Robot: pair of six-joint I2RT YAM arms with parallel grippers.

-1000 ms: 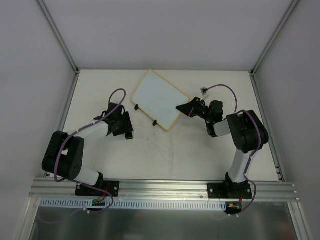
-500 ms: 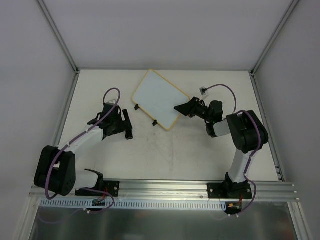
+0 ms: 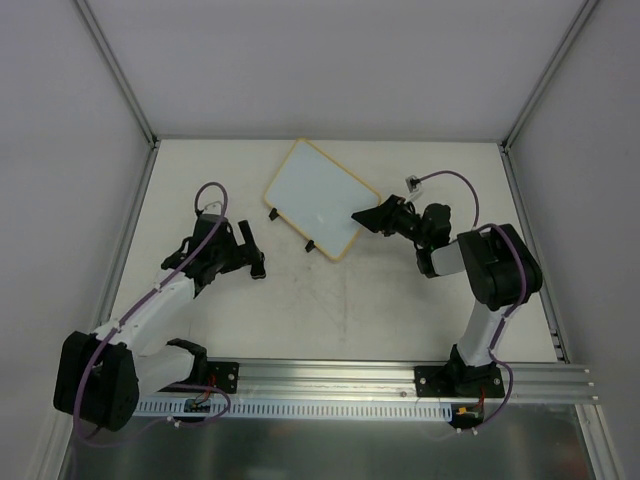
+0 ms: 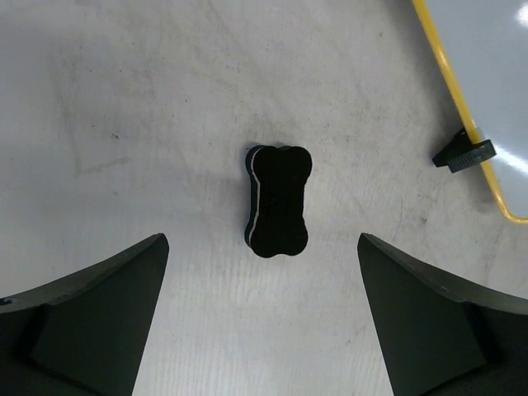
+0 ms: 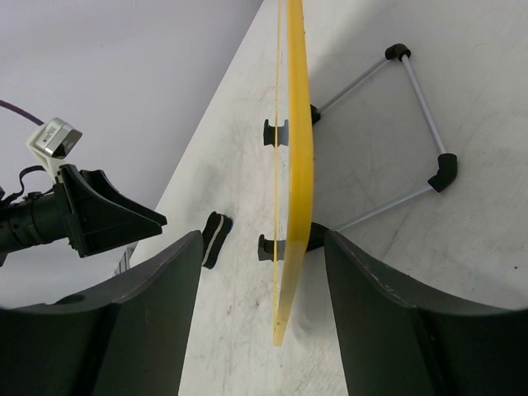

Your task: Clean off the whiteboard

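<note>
The whiteboard [image 3: 320,198] is lying in the far middle of the counter [image 3: 350,300], turned at an angle so that one corner is pointing toward the near right. Its face is showing plain white inside the thin yellow frame.

On the left, the left arm is reaching out from its base over the near-left part of the counter. The left gripper [image 4: 262,241] is hovering low with its jaws spread wide and released, gripping nothing. In the left wrist view a small black bone-shaped eraser [image 4: 279,202] is lying flat on the counter just ahead of the jaws, centred in the gap and apart from both fingers [image 4: 107,305].

Further right, the eraser is sitting near the whiteboard's near-left edge, well short of touching it. Two small black clips [image 3: 310,246] are sitting on that edge.

On the right, the right arm is bending in toward the whiteboard's right corner. The right gripper [image 3: 365,215] is sitting at that corner with its jaws parted. In the right wrist view the yellow edge is running between the two fingers [image 5: 371,313] with a gap showing on each side, so the jaws are not clamping it. A thin grey wire stand [image 5: 421,91] with black corner pieces is showing beside the board in that view.
</note>
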